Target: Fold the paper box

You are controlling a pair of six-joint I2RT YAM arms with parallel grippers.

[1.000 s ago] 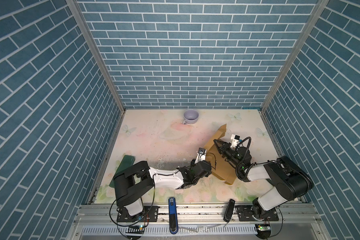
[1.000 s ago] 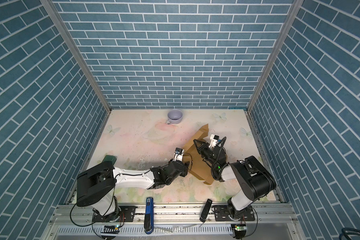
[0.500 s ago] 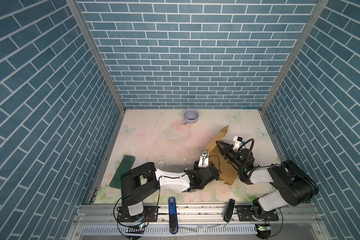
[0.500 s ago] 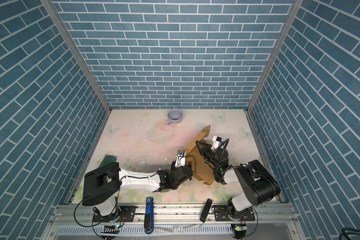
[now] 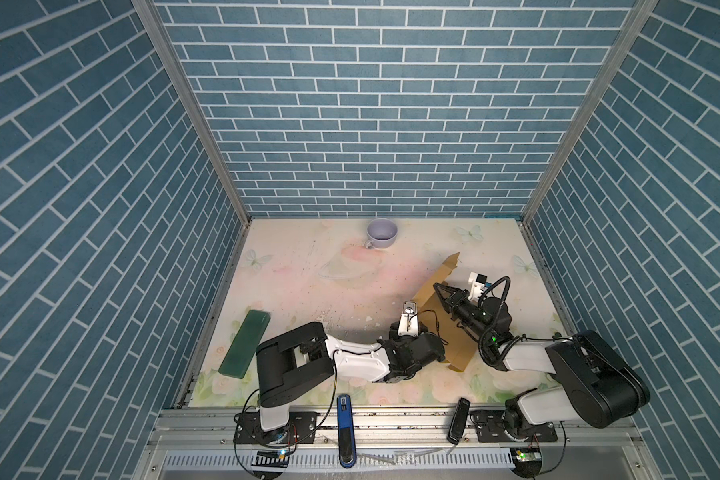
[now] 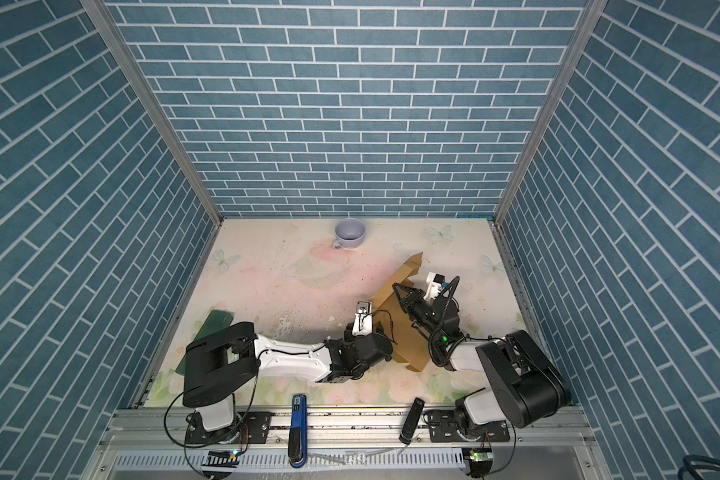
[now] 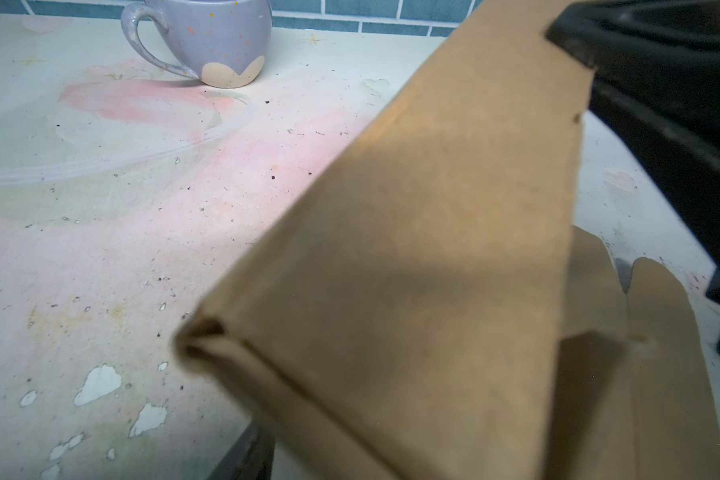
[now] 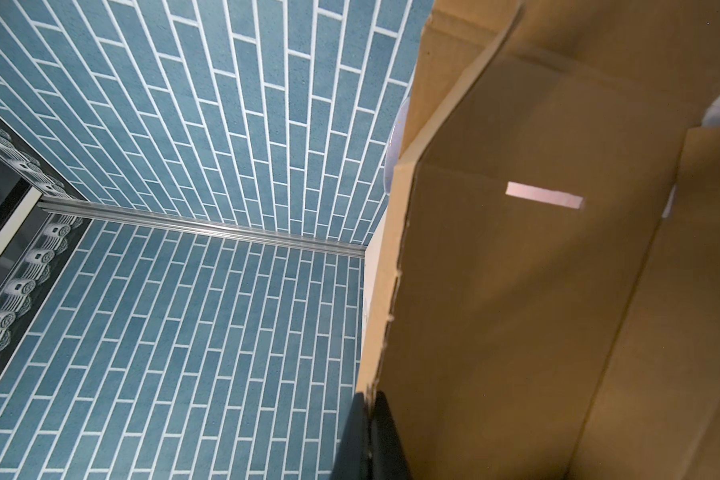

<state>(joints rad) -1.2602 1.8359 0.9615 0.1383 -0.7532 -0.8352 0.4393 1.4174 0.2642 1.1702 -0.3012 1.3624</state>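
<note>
Paper box of plain, unprinted brown cardboard is found partly folded on the right half of the tabletop. One long panel is tilted up, creased flaps are spread beneath, and a narrow slot is cut through one panel. At far left a dark green flat board is laid. The left end effector is set against the paper box's near left side; its jaws are partly open. A lavender mug is placed at the back. The right end effector is pressed together, pinching the raised panel's edge.
</note>
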